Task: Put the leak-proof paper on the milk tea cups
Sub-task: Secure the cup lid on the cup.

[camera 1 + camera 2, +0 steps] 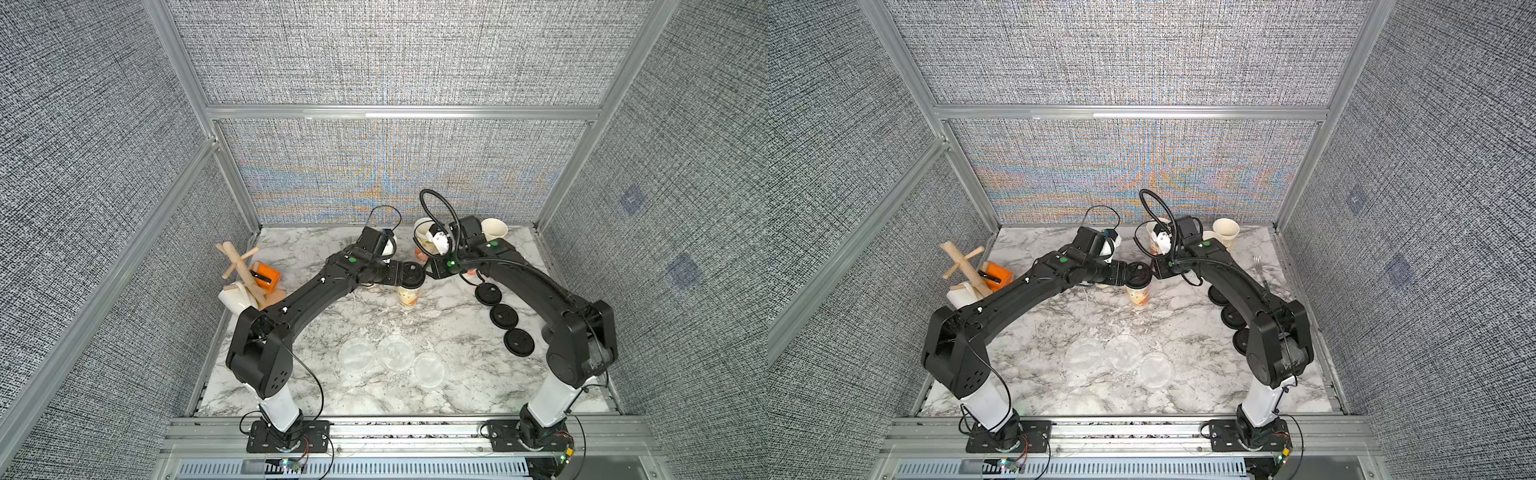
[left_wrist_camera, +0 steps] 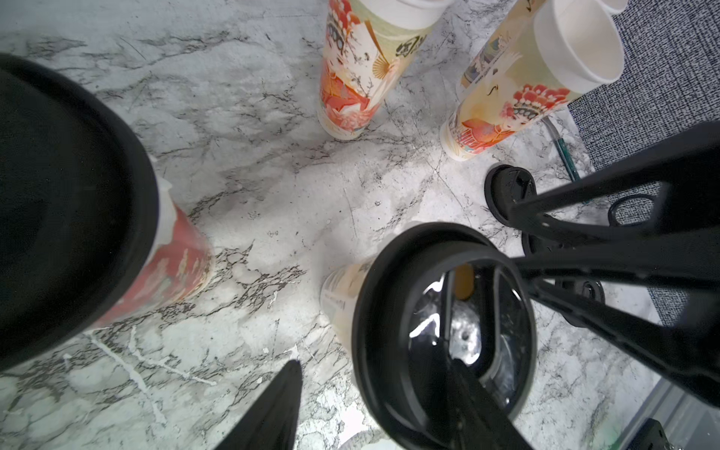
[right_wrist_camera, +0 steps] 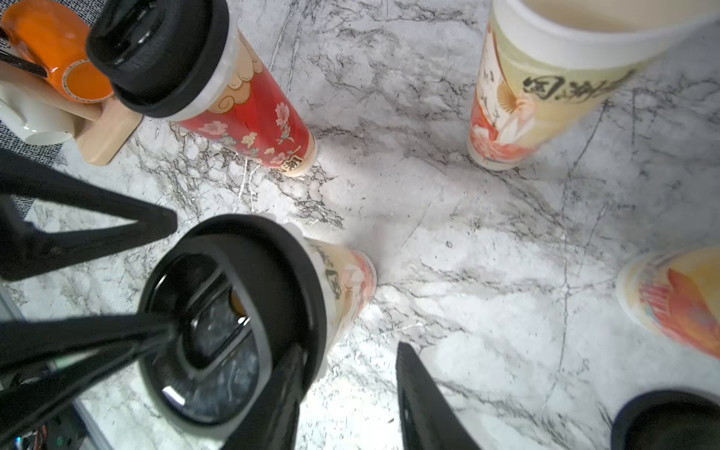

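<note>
A milk tea cup (image 1: 408,296) (image 1: 1138,294) with a black lid (image 2: 393,311) (image 3: 280,272) stands mid-table, and a whitish paper edge (image 3: 316,257) peeks out under the lid. My left gripper (image 2: 374,364) (image 1: 415,276) is open, with one finger on the lid and the other beside the cup. My right gripper (image 3: 350,348) (image 1: 430,272) faces it, open, one finger at the lid's rim. Three leak-proof paper discs (image 1: 356,353) (image 1: 395,351) (image 1: 429,369) lie on the near table. A red lidded cup (image 3: 253,117) and open cups (image 2: 358,70) (image 2: 518,89) stand behind.
Three loose black lids (image 1: 486,293) (image 1: 503,316) (image 1: 519,341) lie in a row under my right arm. A wooden mug tree (image 1: 241,266) with an orange mug (image 1: 266,276) and a white mug (image 1: 235,297) stands at the left edge. Grey panels wall the table.
</note>
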`<state>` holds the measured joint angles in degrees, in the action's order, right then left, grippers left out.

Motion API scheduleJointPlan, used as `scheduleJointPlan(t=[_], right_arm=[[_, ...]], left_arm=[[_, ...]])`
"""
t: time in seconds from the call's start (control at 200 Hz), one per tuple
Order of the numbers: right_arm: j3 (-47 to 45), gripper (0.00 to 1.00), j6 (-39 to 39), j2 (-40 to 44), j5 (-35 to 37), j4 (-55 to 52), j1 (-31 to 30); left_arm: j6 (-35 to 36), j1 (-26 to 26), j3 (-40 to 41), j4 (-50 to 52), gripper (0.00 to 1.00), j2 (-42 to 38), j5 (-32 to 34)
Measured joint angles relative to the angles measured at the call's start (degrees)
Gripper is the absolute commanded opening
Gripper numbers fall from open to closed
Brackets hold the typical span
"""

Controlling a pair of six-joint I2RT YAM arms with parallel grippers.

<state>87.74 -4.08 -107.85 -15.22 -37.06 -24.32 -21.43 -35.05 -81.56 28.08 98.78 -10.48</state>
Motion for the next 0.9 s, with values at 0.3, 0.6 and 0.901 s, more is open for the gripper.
scheduleJointPlan(t=[0.3, 0.6, 0.901], right_arm=[[2.05, 0.53, -2.12, 1.75, 0.81, -3.1, -2.36], [5.03, 0.57, -5.27, -3.63, 0.76, -2.14, -3.58], [3.28, 0.52, -7.58, -4.74, -0.04, 2.43, -3.89]], left_arm=[[0.0, 0.0, -0.46, -0.28, 0.6, 0.68, -0.02], [0.0, 0.04, -1.53, -0.46, 0.6, 1.33, -0.24], [0.09, 0.07, -1.53, -0.61, 0.6, 1.2, -0.46]])
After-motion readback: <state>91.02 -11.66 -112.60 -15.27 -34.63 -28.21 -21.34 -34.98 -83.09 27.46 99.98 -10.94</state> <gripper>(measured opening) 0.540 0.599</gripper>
